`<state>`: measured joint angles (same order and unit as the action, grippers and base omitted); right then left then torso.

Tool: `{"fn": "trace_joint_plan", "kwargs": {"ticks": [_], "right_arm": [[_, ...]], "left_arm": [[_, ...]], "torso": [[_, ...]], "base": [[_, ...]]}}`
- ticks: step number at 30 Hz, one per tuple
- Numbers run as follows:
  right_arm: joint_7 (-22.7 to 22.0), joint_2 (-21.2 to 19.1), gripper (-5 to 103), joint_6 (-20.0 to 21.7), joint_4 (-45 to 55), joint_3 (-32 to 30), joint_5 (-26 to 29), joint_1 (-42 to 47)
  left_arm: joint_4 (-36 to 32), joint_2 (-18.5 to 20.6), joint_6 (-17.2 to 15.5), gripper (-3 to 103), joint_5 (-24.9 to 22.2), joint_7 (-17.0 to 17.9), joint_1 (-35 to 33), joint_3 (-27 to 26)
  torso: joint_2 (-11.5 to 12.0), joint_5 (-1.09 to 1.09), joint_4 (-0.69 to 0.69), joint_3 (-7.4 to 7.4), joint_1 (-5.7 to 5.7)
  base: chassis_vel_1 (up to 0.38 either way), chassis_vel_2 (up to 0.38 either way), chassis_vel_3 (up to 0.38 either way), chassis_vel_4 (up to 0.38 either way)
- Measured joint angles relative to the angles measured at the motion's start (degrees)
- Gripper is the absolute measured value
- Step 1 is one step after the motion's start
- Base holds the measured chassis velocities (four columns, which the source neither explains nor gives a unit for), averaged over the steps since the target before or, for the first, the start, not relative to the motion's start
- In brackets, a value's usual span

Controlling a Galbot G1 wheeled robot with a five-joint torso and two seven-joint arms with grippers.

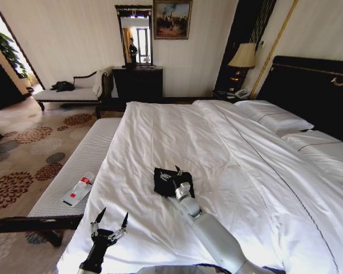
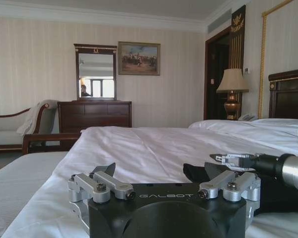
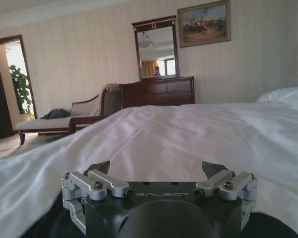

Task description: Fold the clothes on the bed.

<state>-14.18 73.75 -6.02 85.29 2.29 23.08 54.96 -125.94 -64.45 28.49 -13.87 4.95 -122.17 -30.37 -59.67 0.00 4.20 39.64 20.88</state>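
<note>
Head view gives me the white bed (image 1: 217, 154) with the black T-shirt (image 1: 167, 181) folded into a small rectangle near the middle of the duvet; I cannot read its lettering from here. My right gripper (image 1: 177, 173) sits right at the shirt, its fingers against the cloth, and they are open. My left gripper (image 1: 109, 223) hovers near the foot edge of the bed, well apart from the shirt, fingers spread wide with nothing between them. On both wrist views I read "GALBOT" on the gripper body. From the left wrist view the shirt (image 2: 196, 172) lies just beyond my open left gripper (image 2: 164, 168), with the right gripper (image 2: 228, 158) over it.
</note>
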Motion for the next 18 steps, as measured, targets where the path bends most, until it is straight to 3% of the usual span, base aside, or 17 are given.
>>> {"fn": "trace_joint_plan", "kwargs": {"ticks": [4,10,15,18], "right_arm": [[0.2,0.0,100,-1.8,-3.9,-0.3,-2.3,1.4],[-1.4,-1.2,100,-0.9,-0.7,-3.4,-1.4,3.2],[-1.9,-5.8,100,-0.2,6.0,-9.9,0.6,7.1],[-0.2,-11.0,100,-0.8,11.2,-16.9,2.7,12.7]], "left_arm": [[0.0,0.0,0.0,100,0.0,0.0,0.0,0.0],[0.0,0.0,0.0,100,0.0,0.0,0.0,0.0],[0.0,0.0,0.0,100,0.0,0.0,0.0,0.0],[0.0,0.0,0.0,100,0.0,0.0,0.0,0.0]], "torso": [[0.0,0.01,-0.01,0.0,0.0],[0.0,0.01,-0.02,0.0,0.0],[0.0,0.02,-0.01,0.0,0.0],[0.0,0.02,0.01,0.0,0.0]], "base": [[0.0,0.0,0.0,0.0],[0.0,0.0,0.0,0.0],[0.0,0.0,0.0,0.0],[0.0,0.0,0.0,0.0]]}}
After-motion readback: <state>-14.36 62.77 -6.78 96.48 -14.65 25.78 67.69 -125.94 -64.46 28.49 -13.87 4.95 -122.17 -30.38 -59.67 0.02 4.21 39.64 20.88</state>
